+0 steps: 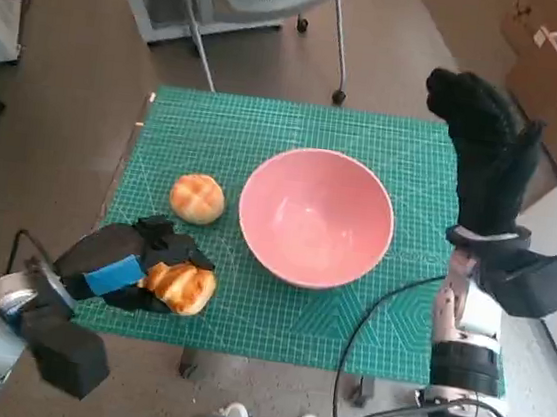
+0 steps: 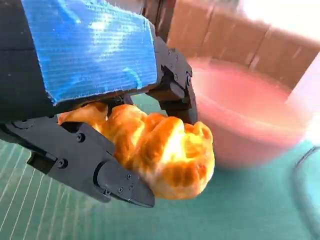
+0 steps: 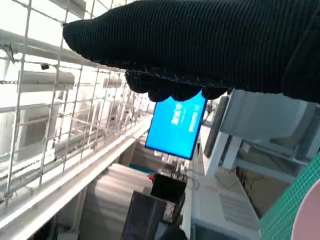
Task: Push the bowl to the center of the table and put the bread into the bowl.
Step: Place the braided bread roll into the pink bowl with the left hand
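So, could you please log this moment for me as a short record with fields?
bowl: pink, empty, near mat centre
mat: green
held bread: golden piece gripped by left hand, low over the mat's near left part
loose bread: round roll on mat, left of bowl
right hand: raised beside mat's right edge, holding nothing visible

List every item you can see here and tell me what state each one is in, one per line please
pink bowl: upright, empty, near the mat's middle.
croissant-like bread: held by the left hand, outside the bowl.
round bun: lying loose on the mat, beside the bowl.
right hand: raised by the table's edge, holding nothing.
green mat: flat on the table.
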Motion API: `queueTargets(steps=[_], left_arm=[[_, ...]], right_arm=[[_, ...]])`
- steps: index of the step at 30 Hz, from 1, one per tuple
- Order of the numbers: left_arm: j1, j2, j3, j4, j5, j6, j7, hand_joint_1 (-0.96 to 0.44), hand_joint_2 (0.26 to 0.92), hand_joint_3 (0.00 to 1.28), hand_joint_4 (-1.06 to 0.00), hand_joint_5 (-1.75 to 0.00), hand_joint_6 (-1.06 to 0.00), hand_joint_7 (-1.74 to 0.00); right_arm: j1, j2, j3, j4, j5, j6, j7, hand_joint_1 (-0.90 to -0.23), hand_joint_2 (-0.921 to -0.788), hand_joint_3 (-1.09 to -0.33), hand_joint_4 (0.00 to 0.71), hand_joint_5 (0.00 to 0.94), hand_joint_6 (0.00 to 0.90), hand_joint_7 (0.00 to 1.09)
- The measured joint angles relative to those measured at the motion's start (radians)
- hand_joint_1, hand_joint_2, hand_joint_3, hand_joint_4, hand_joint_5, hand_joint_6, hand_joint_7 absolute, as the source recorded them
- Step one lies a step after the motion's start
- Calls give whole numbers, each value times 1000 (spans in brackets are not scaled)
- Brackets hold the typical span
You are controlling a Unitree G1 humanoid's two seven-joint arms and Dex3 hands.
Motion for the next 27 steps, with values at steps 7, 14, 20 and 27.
queueTargets(steps=[7, 14, 20, 27], left_arm=[[-179, -31, 36, -14, -41, 27, 3, 3, 910, 12, -684, -1174, -797, -979], [-393, -154, -12, 27, 5, 58, 46, 3, 905, 6, -693, -1148, -821, -972], [-522, -257, -79, 106, 36, 41, 69, 2, 917, 28, -651, -1180, -761, -1046], [-623, -348, -164, 313, 90, 21, 74, 0, 920, 85, -585, -1242, -688, -1132]], right_arm=[[0, -1, 0, 10, 0, -1, 0, -646, -921, -734, 185, 0, 113, 353], [-1, -4, 0, 15, 0, -2, 1, -642, -921, -734, 185, 0, 114, 356], [0, -5, -2, 15, 1, -2, 4, -632, -921, -737, 185, 0, 113, 359], [3, -9, -4, 1, 1, -2, 4, -626, -921, -745, 182, 0, 109, 364]])
